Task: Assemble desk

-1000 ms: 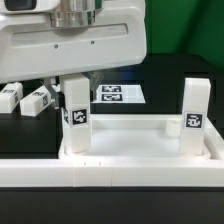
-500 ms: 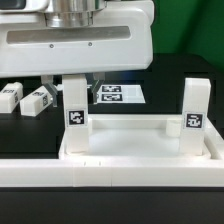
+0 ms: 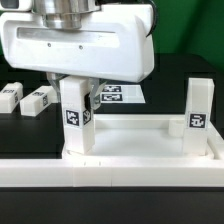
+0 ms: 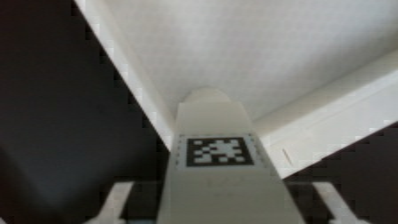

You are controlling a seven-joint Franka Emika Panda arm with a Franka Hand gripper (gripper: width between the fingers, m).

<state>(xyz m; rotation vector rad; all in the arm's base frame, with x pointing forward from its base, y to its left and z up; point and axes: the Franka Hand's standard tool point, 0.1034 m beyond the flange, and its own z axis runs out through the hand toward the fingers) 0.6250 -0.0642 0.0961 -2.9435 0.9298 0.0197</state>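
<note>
Altogether four legs could be counted, with one desk panel [image 3: 140,140], one gripper [image 3: 77,92], one marker board [image 3: 118,95] and one border rail [image 3: 110,178]. Two legs stood upright on the panel, one at its corner on the exterior view's left and one at its corner on the exterior view's right. The other two, the outer loose leg [image 3: 8,97] and the inner loose leg [image 3: 37,100], lay side by side on the black table [image 3: 25,130], well apart from the panel on the exterior view's left. The panel lay just behind the rail.

The jaws were closed partway onto the held leg [image 3: 77,120], the upright one on the exterior view's left, clasping its upper part from both sides.

Only the exterior view showed the second upright leg [image 3: 196,110], the loose pair and the marker board. The wrist view looked straight down the held leg [image 4: 221,150]. It showed the tag on that leg, the fingers [image 4: 118,205] flanking it, and the panel [image 4: 267,50] beneath, beside dark table [image 4: 54,110].
</note>
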